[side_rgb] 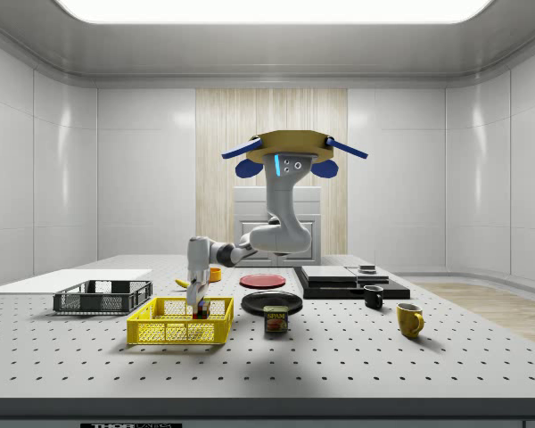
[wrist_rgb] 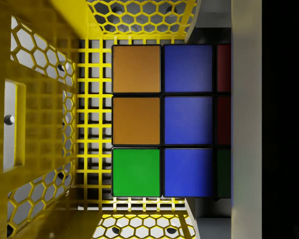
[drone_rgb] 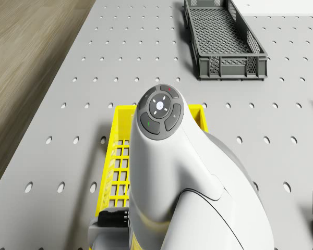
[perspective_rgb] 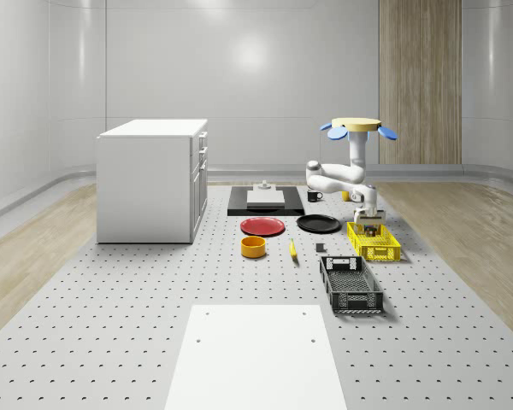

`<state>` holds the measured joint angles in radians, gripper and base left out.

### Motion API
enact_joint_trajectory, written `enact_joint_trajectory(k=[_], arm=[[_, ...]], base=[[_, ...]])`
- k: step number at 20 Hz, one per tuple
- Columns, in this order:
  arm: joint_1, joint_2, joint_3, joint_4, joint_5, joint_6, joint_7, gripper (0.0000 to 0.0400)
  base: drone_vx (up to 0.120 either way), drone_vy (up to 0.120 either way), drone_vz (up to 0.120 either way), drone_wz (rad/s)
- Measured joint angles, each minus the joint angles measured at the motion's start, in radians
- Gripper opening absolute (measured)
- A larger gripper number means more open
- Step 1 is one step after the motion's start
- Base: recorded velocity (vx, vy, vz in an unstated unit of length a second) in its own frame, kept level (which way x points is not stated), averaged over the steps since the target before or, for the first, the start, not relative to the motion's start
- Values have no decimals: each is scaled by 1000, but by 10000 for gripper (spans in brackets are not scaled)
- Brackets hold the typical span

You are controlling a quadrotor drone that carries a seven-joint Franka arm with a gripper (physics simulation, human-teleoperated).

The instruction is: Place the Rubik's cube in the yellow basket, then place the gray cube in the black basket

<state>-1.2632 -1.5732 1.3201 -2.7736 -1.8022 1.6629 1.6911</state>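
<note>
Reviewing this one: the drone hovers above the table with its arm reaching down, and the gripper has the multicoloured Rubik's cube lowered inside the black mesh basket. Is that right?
Not quite. The gripper has the multicoloured Rubik's cube lowered inside the yellow mesh basket, as the wrist and side views show. The black mesh basket sits apart. The drone does hover above the table.

The drone shows a flat tan-yellow disc body with blue rotor blades on its sides, a glowing cyan strip and two small dark dots on its white neck. Below that, a glossy white arm with grey joints, and round grey buttons on its wrist cap.
</note>
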Motion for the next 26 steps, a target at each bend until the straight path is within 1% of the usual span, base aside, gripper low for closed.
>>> enact_joint_trajectory(k=[4, 7, 12, 15, 21, 26], arm=[[-8, 1, -40, 11, -37, 16, 1, 325], [-10, 3, -52, 14, -48, 20, 1, 365], [-2, 3, -14, 3, -14, 3, 0, 390], [5, 2, 25, -6, 23, -12, -1, 395], [11, 0, 75, -15, 70, -29, -1, 399], [12, -4, 90, -18, 85, -31, -1, 400]], base=[[0, 0, 0, 0], [0, 0, 0, 0], [0, 0, 0, 0], [0, 0, 0, 0], [0, 0, 120, 0], [0, 0, 0, 0]])
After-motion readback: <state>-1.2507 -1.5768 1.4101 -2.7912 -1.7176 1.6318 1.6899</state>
